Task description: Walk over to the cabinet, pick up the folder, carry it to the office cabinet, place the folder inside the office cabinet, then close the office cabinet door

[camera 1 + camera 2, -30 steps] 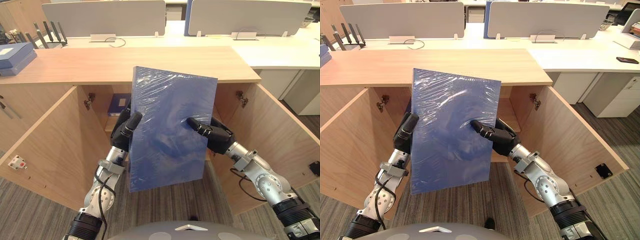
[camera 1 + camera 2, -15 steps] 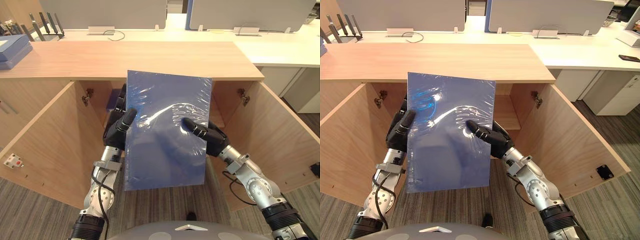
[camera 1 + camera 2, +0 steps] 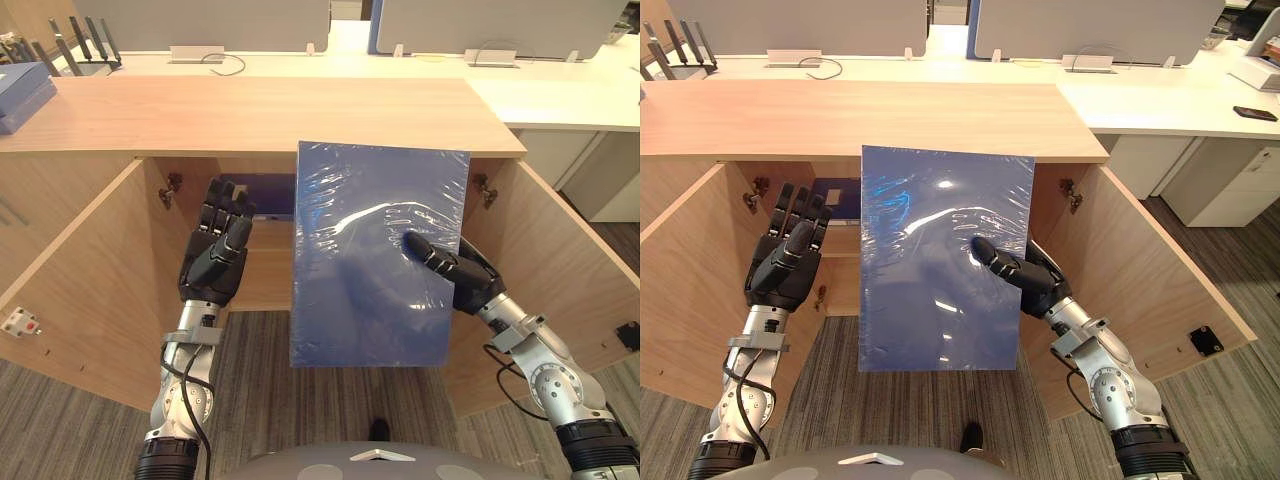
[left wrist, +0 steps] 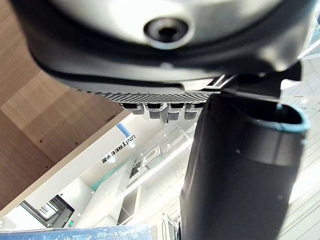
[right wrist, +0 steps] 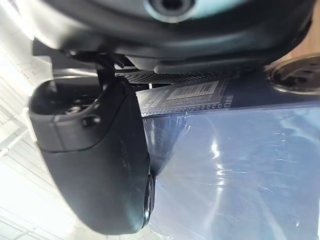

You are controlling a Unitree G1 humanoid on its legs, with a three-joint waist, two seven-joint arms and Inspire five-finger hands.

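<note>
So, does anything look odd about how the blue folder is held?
Only this: the blue folder is pinched at its right edge by the right robot hand alone; the left robot hand stands open beside it, apart.

The folder [image 3: 380,255] is blue, and its shiny clear wrap gives white and pale blue glints. The cabinet [image 3: 270,110] is light brown wood with a fine grain, both on its top and on its two doors. The left hand [image 3: 212,262] and the right hand [image 3: 468,282] are black. Inside the cabinet, a second folder [image 3: 265,192] is a darker blue. The carpet [image 3: 80,440] is grey with thin stripes. Behind the cabinet, the tabletop [image 3: 570,95] is white and the screens [image 3: 200,18] are grey.
</note>
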